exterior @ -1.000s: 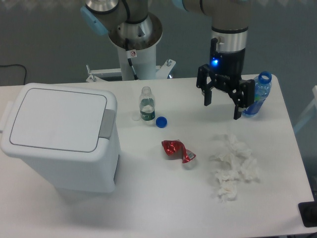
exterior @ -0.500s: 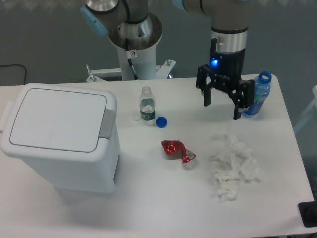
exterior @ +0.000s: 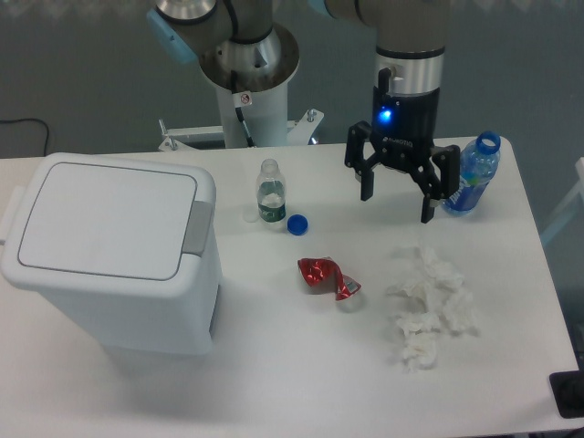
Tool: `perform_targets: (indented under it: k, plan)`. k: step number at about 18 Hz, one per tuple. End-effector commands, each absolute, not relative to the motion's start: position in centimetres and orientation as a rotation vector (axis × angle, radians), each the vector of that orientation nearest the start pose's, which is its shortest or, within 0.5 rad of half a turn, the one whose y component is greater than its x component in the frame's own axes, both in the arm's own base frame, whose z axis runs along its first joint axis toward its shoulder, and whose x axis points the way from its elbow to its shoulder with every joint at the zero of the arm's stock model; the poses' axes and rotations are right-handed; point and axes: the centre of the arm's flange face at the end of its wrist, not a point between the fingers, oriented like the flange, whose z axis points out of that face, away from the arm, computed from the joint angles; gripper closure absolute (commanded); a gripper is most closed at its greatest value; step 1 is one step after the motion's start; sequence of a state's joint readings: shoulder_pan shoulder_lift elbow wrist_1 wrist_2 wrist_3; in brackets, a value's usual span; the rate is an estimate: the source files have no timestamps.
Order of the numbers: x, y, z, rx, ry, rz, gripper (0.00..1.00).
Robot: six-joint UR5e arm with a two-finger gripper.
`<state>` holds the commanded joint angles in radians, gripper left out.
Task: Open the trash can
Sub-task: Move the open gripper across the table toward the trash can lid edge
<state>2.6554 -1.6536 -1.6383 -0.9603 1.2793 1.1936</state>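
A white table (exterior: 274, 383) is seen from above, with a robot arm reaching in from the far side. The trash can (exterior: 114, 251), a large boxy white bin, stands at the left end of the table, its flat lid lying closed and its grey latch tab (exterior: 196, 226) facing the middle of the table. The gripper (exterior: 396, 194) hangs above the far right part of the table, its two dark fingers spread wide apart and nothing held between them. It is well apart from the trash can, so the task is judged to be at its approach step, with the lid not yet touched. The next move is judged to call for travel leftward across the table and a descent onto the latch tab, which probably has to be pressed for the lid to spring up. Between gripper and bin, a small clear bottle (exterior: 269, 192) stands upright with a blue cap (exterior: 297, 224) lying just beside it, and a crushed red can (exterior: 327, 277) lies nearer the front. A blue bottle (exterior: 470, 173) stands just beside the gripper near the right edge, and crumpled white tissues (exterior: 427, 306) lie in front of it. Bare table is left open between the clear bottle and the bin, so a raised path over the bottle seems safest.
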Motion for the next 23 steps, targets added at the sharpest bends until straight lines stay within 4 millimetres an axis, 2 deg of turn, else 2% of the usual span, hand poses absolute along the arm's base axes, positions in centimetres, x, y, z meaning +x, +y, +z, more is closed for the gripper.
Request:
perform_targets:
  k: [3, 5, 10, 13, 18, 23]
  plan:
    - [-40.5, 41.2, 49.3, -2.640, 0.113, 0.374, 0.00]
    - [-39.0, 42.4, 49.8, -2.625, 0.044, 0.344, 0.00]
    - [-37.4, 43.7, 51.2, -2.591, 0.027, 0.338, 0.00]
    - [-36.7, 44.0, 52.6, -2.560, -0.121, 0.309, 0.00]
    - [-35.2, 45.5, 53.4, -2.493, -0.311, 0.192, 0.00]
    - [-34.0, 46.6, 53.5, -2.464, -0.305, 0.124, 0.00]
